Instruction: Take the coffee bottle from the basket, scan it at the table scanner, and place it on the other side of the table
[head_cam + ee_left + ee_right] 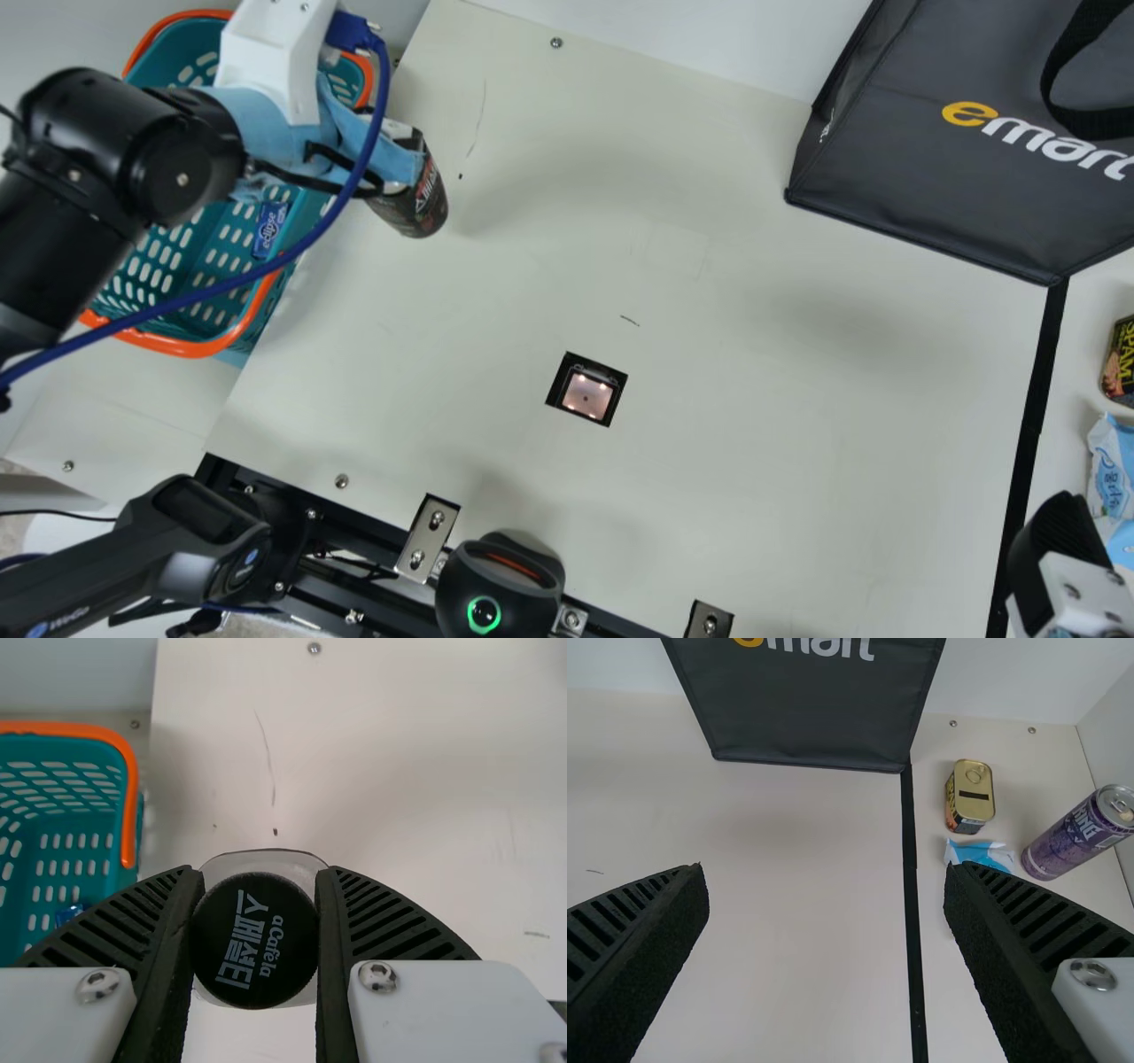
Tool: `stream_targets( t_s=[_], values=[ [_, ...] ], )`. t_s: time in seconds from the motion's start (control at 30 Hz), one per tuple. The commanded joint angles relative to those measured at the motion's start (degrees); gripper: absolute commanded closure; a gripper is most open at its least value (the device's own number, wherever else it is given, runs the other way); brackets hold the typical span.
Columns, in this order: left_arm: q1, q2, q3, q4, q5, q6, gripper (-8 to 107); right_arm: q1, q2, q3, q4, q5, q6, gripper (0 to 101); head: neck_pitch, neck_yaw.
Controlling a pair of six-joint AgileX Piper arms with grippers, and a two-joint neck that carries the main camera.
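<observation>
One cream table [753,266] under both pincers, dark bag [939,168] well apart from the left one, teal basket [199,332] just beside it. Left pincer [390,159] has the coffee bottle [416,208] gripped around its black cap, above the table, hard to tell how far. Right pincer's [1063,549] spread wide. Little lit square window [586,390] sits between the two pincers.

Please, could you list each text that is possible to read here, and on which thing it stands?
"emart": dark bag
"eclipse": blue packet in the basket
"SPAM": small can
"스페셜티": coffee bottle's cap
"aCafela": same cap
Too small, blurred or partly hidden to read fully: purple can, light-blue pack, table scanner's frame, handheld device.
</observation>
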Motion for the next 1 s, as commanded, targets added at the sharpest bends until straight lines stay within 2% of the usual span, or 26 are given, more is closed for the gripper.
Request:
stream_targets(
  t_s=[0.0,0.33,0.8,0.97],
  values=[
    [-0.7,-0.1,1.6,0.4,-0.5,-0.7,107,0.0,0.0,0.0,0.0,0.0,0.0,6,-1.7,0.2],
    [-3.5,-0.9,6.1,2.3,-2.2,-4.3,107,0.0,0.0,0.0,0.0,0.0,0.0,6,-1.7,0.2],
    [-4.6,-1.5,8.1,3.1,-2.5,-5.5,107,0.0,0.0,0.0,0.0,0.0,0.0,6,-1.7,0.2],
    [-4.5,-1.7,8.9,3.0,-2.8,-5.1,92,0.0,0.0,0.0,0.0,0.0,0.0,6,-1.7,0.2]
  ],
)
